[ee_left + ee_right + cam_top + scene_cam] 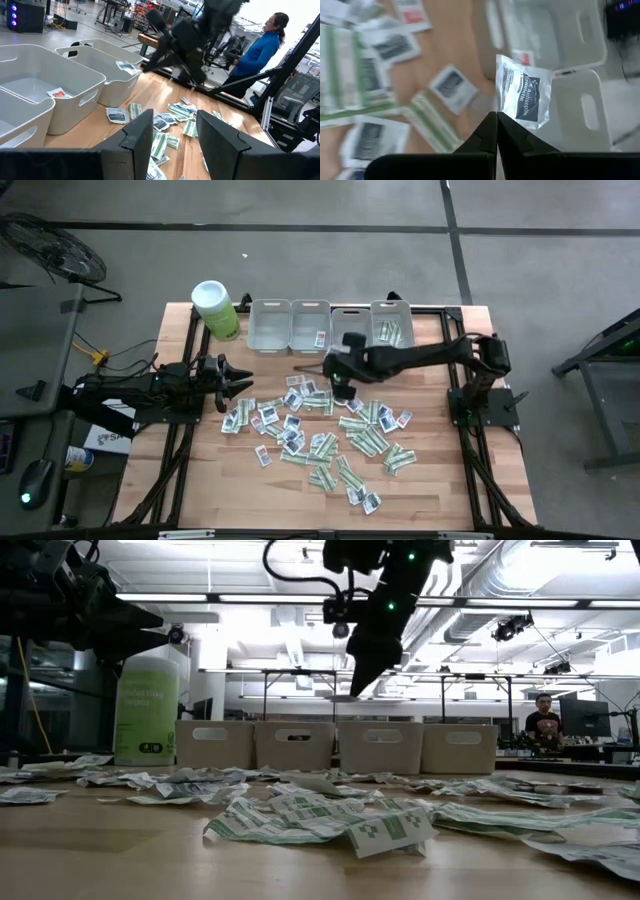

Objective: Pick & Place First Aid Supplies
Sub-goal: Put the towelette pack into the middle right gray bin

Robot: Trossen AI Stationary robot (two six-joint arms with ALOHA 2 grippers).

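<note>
Jaws pinched tight, the right gripper [496,119] holds a white antiseptic packet [524,92] by its edge, raised above the table [430,480] near the grey bins [310,325]. The left gripper [240,377] waits with fingers apart at the left edge of the scattered packets [330,430]. Beside the bins stands a green canister [215,310]

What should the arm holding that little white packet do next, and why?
Probably carry it on over a grey bin and let go. The right gripper is shut on a white packet, lifted above the table near the bins, while many packets remain scattered on the wood.
</note>
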